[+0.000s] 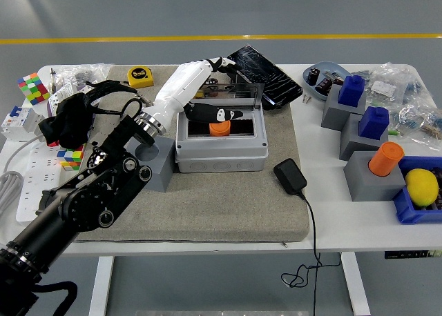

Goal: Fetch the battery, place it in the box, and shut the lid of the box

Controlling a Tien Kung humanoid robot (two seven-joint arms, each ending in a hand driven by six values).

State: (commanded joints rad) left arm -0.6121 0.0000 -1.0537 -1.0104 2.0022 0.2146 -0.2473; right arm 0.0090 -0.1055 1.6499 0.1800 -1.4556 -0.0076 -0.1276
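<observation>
Head view: orange battery (219, 127) — short, cylindrical — inside grey box (221, 147).

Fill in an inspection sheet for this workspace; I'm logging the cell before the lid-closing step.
Surface: white table with a grey mat.
Job's things: grey box, lid upright; orange battery inside.
Clutter: tape measure, cube, lemon, blue blocks.
Grippers: left hand open, reaching over the lid's top edge; right not in view.
Cables: black adapter, cord hanging off the front edge.
Surroundings: grey floor, yellow line.
</observation>
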